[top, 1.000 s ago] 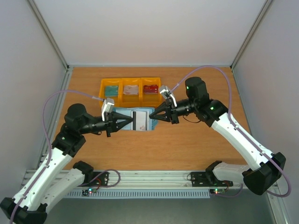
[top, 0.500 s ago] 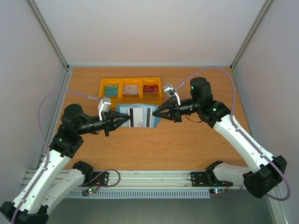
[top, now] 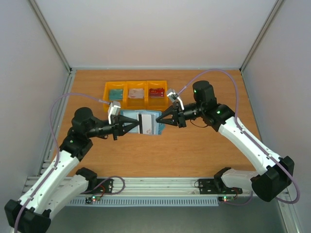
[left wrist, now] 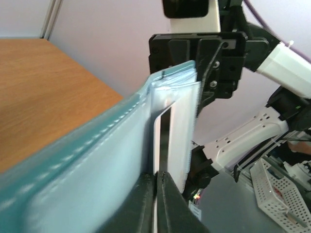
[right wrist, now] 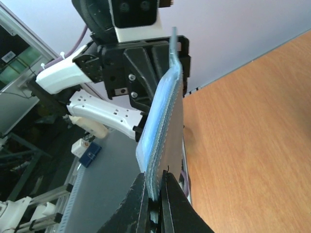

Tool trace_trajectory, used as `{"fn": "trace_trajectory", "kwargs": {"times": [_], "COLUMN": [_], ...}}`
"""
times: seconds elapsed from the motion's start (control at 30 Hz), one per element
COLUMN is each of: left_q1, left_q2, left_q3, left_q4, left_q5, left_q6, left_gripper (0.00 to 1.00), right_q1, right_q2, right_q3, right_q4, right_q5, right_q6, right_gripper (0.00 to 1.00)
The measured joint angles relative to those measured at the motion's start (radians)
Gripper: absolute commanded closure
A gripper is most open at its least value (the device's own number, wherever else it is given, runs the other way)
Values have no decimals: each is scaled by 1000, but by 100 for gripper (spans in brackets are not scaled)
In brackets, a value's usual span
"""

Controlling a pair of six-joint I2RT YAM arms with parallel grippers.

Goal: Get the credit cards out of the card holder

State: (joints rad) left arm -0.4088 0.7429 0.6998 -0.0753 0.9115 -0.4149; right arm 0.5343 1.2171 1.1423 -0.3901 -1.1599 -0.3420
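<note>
The teal-blue card holder hangs open above the table between my two arms. My right gripper is shut on its right edge, and the holder stands edge-on between those jaws. My left gripper is slightly open around a pale credit card with a dark stripe that sticks out of the holder's left side. In the left wrist view the thin white card edge runs up from my slightly open gripper, beside the holder's teal cover.
Three yellow bins stand in a row behind the holder, with a teal card, a whitish card and a red card in them. Grey walls close in the wooden table on three sides.
The left arm drew back to the left half a second ago and has come back to the right. The right arm shifted slightly with the holder. The right grip is unchanged, but the left gripper has started to open.
</note>
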Motion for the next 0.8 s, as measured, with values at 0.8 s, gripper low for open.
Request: {"fn": "trace_trajectory", "kwargs": {"times": [0.8], "left_q1": [-32], "left_q2": [56], "left_q3": [-87], "left_q4": [325], "left_q5": [64], "left_q6": [-181], "left_gripper": [64], "right_q1": [28], "right_q2": [20], "right_q3": [52], "right_q4": [-2], "right_q5": [-33], "right_q6": [-5], "right_gripper": [99]}}
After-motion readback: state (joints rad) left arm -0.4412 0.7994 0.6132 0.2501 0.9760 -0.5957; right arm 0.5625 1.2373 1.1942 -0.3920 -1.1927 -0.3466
